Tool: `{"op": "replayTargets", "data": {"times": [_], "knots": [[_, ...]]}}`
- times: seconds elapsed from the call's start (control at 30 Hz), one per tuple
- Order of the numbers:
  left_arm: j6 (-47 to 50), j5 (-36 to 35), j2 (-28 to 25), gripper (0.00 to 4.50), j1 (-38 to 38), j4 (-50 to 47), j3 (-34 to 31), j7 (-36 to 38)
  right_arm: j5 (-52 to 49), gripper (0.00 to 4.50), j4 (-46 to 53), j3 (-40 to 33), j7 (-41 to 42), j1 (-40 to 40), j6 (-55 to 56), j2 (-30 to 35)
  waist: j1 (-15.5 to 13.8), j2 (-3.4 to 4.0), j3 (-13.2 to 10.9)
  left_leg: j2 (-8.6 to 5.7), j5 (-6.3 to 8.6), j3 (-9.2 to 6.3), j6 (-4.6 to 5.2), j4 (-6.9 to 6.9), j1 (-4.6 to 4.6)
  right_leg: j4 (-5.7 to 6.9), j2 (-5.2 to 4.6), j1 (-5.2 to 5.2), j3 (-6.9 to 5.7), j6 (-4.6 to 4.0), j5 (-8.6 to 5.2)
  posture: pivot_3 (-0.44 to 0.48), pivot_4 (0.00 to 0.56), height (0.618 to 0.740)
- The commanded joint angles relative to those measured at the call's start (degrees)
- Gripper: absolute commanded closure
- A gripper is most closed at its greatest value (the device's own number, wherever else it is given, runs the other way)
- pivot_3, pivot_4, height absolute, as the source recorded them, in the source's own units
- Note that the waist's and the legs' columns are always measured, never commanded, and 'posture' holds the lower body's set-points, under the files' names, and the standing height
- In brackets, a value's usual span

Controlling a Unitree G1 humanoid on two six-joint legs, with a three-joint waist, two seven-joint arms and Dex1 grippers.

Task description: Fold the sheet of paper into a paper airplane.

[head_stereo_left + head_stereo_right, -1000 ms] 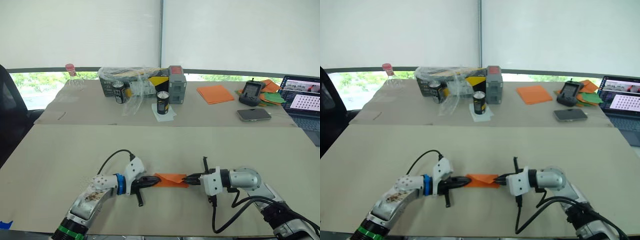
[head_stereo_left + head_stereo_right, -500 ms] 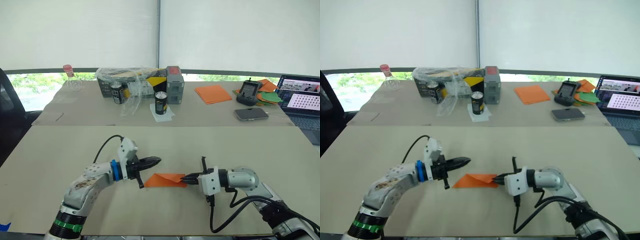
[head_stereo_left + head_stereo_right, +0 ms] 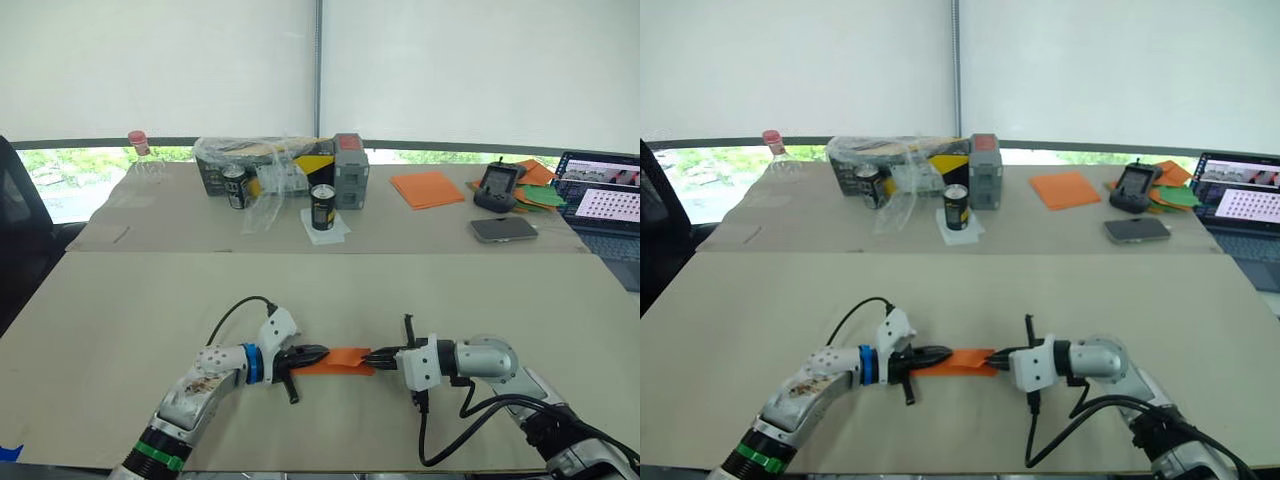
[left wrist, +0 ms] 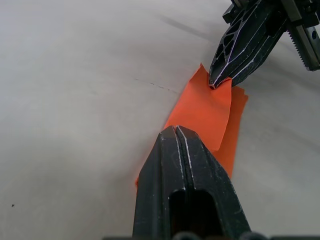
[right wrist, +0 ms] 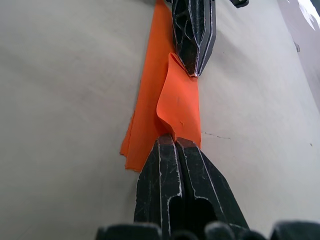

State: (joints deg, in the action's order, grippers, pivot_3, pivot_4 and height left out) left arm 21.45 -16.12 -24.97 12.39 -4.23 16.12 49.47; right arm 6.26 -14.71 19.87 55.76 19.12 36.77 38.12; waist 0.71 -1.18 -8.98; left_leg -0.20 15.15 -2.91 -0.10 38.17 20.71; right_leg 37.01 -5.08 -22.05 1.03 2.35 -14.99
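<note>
The sheet of paper [image 3: 338, 359] is bright orange and folded into a narrow layered strip. It lies on the near table between my two grippers. My left gripper [image 3: 322, 353] is shut, and its tip rests on the strip's left end [image 4: 175, 129]. My right gripper [image 3: 368, 356] is shut on the right end, pinching an upper flap [image 5: 177, 105] that bulges up between the two tips. In the right wrist view, the left gripper's tip [image 5: 195, 74] touches the far end of that flap.
On the far table stand two cans [image 3: 324, 206], a box under clear plastic wrap [image 3: 265, 165] and a grey block [image 3: 352, 170]. To their right are a stack of orange paper [image 3: 430, 187], a handheld controller [image 3: 498, 185], a phone [image 3: 507, 229], an orange-and-green paper pile [image 3: 545, 190] and a laptop [image 3: 605, 205].
One second ago the left gripper was at the paper's left end. Half a second ago it was lifted up and away. Now it is back on that end. The right gripper kept its hold.
</note>
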Motion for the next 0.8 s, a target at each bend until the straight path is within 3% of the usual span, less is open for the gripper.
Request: {"op": "replayTargets", "data": {"times": [0.03, 0.17, 0.3, 0.47, 0.6, 0.77, 0.8], "knots": [[0.6, 2.7, -0.2, 4.50, -1.4, 3.1, 2.2, -0.2, 3.1, 4.21, 2.8, 2.1, 3.5, -2.3, -4.4, 3.4, -0.2, 0.16, 0.1, -0.03, 0.00, 0.00, 0.00, 0.00, 0.01, -0.01, -0.03, 0.00, 0.00, 0.00, 0.00, 0.000, 0.150, 0.740], [-0.3, 3.4, -0.2, 4.50, -1.0, 4.5, 2.1, -0.2, -1.1, 2.93, 9.4, 0.2, 6.1, -4.3, -9.5, 7.2, -0.6, 0.16, 0.3, -0.06, 0.02, -0.02, 0.04, -0.02, 0.03, -0.12, -0.06, 0.04, -0.03, 0.02, -0.01, 0.000, 0.150, 0.740], [-0.4, 3.0, -0.2, 4.50, -0.9, 4.8, 2.0, 0.2, -3.2, 1.60, 13.4, -6.2, 2.7, -3.2, -16.7, 9.7, -0.7, 0.19, 0.3, -0.09, 0.03, 0.01, 0.05, -0.03, 0.03, -0.17, -0.08, 0.06, -0.02, 0.02, -0.01, 0.000, 0.150, 0.740], [-0.3, 3.0, -0.1, 4.50, -1.1, 4.5, 2.0, 0.4, -13.1, 1.60, 22.1, -10.3, 0.3, -2.9, -34.9, 5.3, -0.6, 0.21, 0.3, -0.04, 0.03, -0.02, 0.06, -0.04, 0.10, -0.14, -0.04, -0.02, -0.04, 0.02, -0.01, 0.000, 0.150, 0.740], [-0.1, 3.0, -0.1, 4.50, -1.2, 4.2, 2.0, 0.6, -12.7, 2.67, 24.6, -10.4, -4.5, -2.0, -40.7, 0.1, -0.5, 0.22, 0.3, -0.02, 0.03, -0.04, 0.06, -0.06, 0.13, -0.13, -0.02, -0.07, -0.05, 0.02, -0.01, 0.000, 0.150, 0.740], [0.0, 3.1, -0.4, 4.50, -1.5, 4.0, 2.2, 0.8, -10.8, 4.49, 27.2, -5.4, -10.5, -4.1, -51.5, -8.7, -0.4, 0.23, 0.3, -0.02, 0.03, -0.05, 0.06, -0.08, 0.20, -0.14, -0.01, -0.14, -0.06, 0.02, -0.01, 0.000, 0.150, 0.740], [-0.1, 3.2, -0.5, 4.50, -1.5, 4.0, 2.4, 0.9, -10.5, 4.49, 27.2, -4.5, -11.1, -4.8, -52.7, -10.0, -0.5, 0.23, 0.3, -0.02, 0.03, -0.07, 0.06, -0.08, 0.20, -0.14, -0.02, -0.14, -0.07, 0.02, -0.01, 0.000, 0.150, 0.740]]}}
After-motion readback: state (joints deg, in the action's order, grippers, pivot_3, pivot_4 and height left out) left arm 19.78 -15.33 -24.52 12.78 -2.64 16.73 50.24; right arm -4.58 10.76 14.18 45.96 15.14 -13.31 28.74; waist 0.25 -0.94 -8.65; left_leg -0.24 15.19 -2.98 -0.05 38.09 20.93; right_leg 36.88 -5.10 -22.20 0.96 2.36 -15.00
